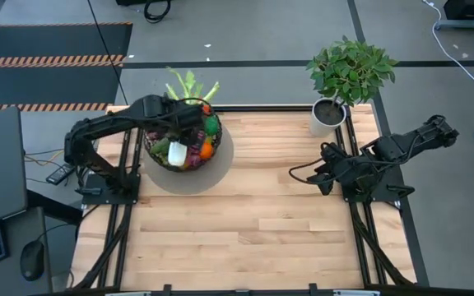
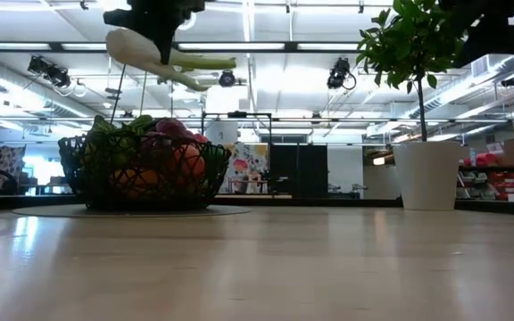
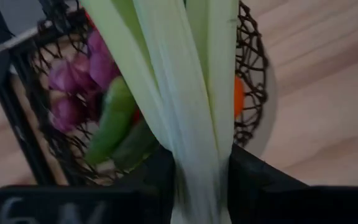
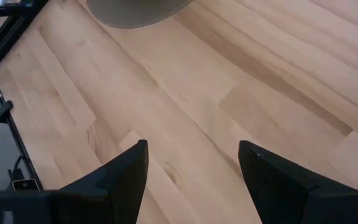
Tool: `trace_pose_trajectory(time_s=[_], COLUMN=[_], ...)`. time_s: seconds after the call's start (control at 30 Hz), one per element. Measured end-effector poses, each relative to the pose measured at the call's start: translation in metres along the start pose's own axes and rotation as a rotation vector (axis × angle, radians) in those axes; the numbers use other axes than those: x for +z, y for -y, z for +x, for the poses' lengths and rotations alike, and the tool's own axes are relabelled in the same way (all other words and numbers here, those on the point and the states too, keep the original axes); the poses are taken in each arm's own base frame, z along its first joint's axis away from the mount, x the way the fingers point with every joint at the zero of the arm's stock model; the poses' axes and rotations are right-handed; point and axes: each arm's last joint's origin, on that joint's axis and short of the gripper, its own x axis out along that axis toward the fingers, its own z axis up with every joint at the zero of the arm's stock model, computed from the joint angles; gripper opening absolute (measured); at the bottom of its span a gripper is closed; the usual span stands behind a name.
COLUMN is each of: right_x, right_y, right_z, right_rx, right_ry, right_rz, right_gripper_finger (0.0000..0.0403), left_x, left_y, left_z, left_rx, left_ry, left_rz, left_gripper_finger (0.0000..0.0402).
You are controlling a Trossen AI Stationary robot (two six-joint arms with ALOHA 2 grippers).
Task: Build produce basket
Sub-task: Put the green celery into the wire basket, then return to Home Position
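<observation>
Left gripper [image 2: 161, 40] high above the round dark open-wire-mesh basket [image 1: 161, 158], pinching the long white-and-green leek [image 3: 185, 112] around its pale stalk, fingers [image 3: 257, 180] snug on either side. Leek airborne and slightly tilted in the low view, white bulb end toward one side, green leaves fanning past the far rim in the high view.

Best play from here, judging by the setup: lower straight and slow, lay the stalk across the pile with both ends inside the rim, release only once weight rests on the produce. Too steep a tilt and the bulb end likely slides off the heap; too fast and the loose round fruit could get shoved about.

Basket sitting on a grey round mat [image 1: 220, 164] at the far left of the light wooden tabletop [image 1: 253, 230], already heaped: purple onions [image 3: 73, 81], a green pepper-like piece [image 3: 114, 118], an orange [image 1: 206, 151], something red, more greens.

Right gripper [image 4: 191, 168] spread wide, parked high over bare wood on the right side. White pot with a leafy green plant [image 1: 329, 115] at the far right corner, holding nothing of the produce.
</observation>
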Motion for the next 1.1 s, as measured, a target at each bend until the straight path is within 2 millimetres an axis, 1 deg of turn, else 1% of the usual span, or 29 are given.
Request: trace_pose_trajectory(time_s=[0.17,0.37,0.53,0.67,0.83,1.0,1.1], right_x=[0.002,0.004,0.004,0.005,0.005,0.005,0.007], right_y=[0.002,0.001,0.001,0.001,0.001,0.001,0.001], right_z=[0.001,0.002,0.002,0.002,0.002,0.002,0.002], right_rx=[-0.014,-0.010,-0.007,-0.004,-0.007,-0.008,-0.022], right_ry=[0.008,0.014,0.015,0.017,0.035,0.038,0.071], right_rz=[-0.007,0.032,0.043,0.084,0.095,0.095,0.099], right_gripper_finger=[0.0254,0.0254,0.0254,0.0254,0.0254,0.0254,0.0254], left_x=[0.012,0.025,0.034,0.040,0.044,0.047,0.048], left_y=[-0.004,-0.013,-0.023,-0.032,-0.038,-0.043,-0.043], left_z=[0.011,0.031,0.036,0.039,0.041,0.042,0.042], left_rx=[0.034,0.089,0.099,0.098,0.091,0.094,0.095], left_ry=[-0.019,-0.115,-0.124,-0.139,-0.153,-0.157,-0.158], left_rz=[0.103,0.117,0.149,0.164,0.208,0.218,0.226], left_gripper_finger=[0.0139,0.0211,0.0276,0.0310,0.0330,0.0334,0.0334])
